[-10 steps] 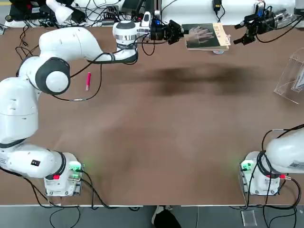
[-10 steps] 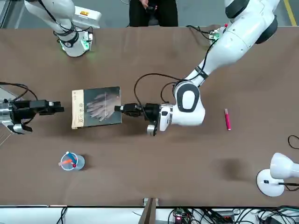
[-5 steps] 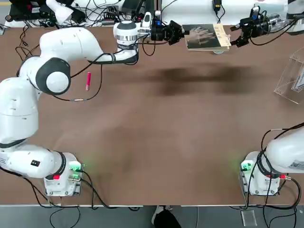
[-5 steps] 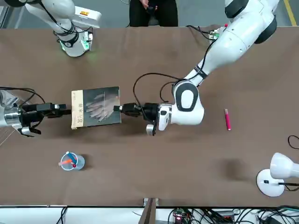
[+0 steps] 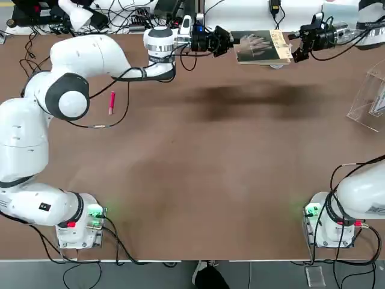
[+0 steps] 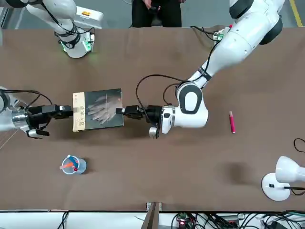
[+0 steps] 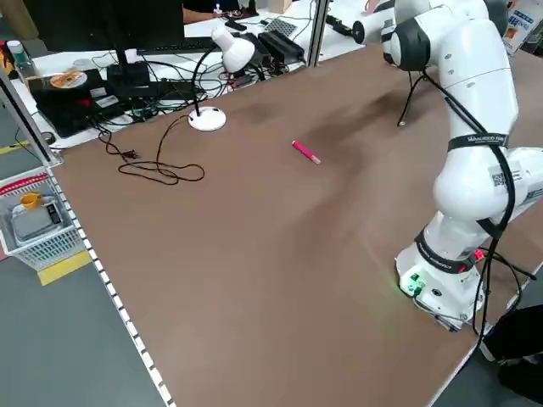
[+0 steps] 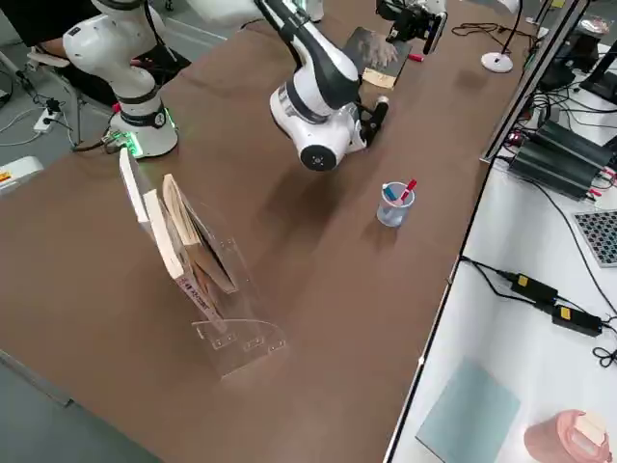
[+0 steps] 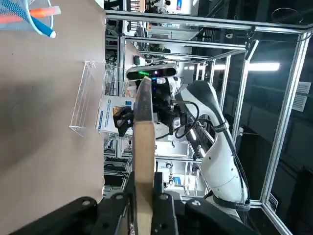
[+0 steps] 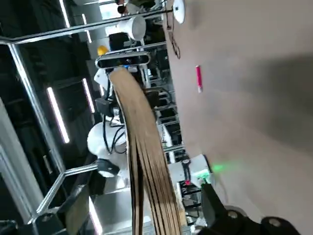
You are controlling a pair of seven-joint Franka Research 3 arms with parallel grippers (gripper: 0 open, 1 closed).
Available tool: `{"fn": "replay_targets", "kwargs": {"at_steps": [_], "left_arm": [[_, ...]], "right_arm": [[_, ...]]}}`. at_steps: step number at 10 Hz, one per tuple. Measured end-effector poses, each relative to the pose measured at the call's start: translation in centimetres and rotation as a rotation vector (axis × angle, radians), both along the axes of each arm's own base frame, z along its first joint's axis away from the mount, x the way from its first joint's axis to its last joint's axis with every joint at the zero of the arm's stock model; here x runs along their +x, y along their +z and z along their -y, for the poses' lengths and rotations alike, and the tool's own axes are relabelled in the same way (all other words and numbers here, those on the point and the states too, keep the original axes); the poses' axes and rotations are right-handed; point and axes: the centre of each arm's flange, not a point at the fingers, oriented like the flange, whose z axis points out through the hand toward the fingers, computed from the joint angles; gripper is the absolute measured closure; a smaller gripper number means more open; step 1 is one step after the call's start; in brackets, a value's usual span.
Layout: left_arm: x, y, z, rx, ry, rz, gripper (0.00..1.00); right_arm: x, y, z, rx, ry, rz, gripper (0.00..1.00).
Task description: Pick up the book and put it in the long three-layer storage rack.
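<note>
The book (image 5: 261,47) is hanging flat above the table's (image 5: 198,168) far edge, between the left gripper (image 5: 224,41) and the right gripper (image 5: 296,47); the rack (image 5: 368,99) is standing well right, the cup (image 6: 72,165) standing beyond the book

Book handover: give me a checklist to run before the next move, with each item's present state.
1. Left gripper shut on the book: ok, it clamps one edge in the left wrist view.
2. Book clear of the table: ok, it casts a shadow below.
3. Right gripper astride the tan edge: ok, its fingers are open either side in the right wrist view.
4. Right gripper closed on the book: not ok.
5. Long three-layer storage rack has a free slot: cannot tell; books already stand in it.
6. Pen cup clear of the book: ok.
</note>
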Motion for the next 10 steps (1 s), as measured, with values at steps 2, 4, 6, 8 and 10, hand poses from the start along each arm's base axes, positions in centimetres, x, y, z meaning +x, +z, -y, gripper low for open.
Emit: {"fn": "replay_targets", "kwargs": {"at_steps": [2, 4, 6, 8, 10], "left_arm": [[0.0, 0.0, 0.0, 0.002, 0.003, 0.0, 0.99], [0.1, 0.0, -0.1, 0.004, 0.006, 0.0, 0.99], [0.1, -0.1, -0.1, 0.005, 0.007, 0.001, 0.99], [0.1, 0.0, 0.0, 0.006, 0.008, 0.001, 0.99], [0.1, 0.0, -0.1, 0.009, 0.013, 0.002, 0.99]], "right_arm": [[-0.3, -0.3, -0.4, 0.009, 0.01, -0.01, 0.0], [-0.4, -0.4, -0.8, 0.013, 0.015, -0.014, 0.0], [-0.5, -0.5, -1.7, 0.032, 0.013, -0.02, 0.0], [-0.8, -0.9, -2.8, 0.054, 0.011, -0.033, 0.0], [-0.9, -1.0, -3.5, 0.062, 0.016, -0.036, 0.04]]}}
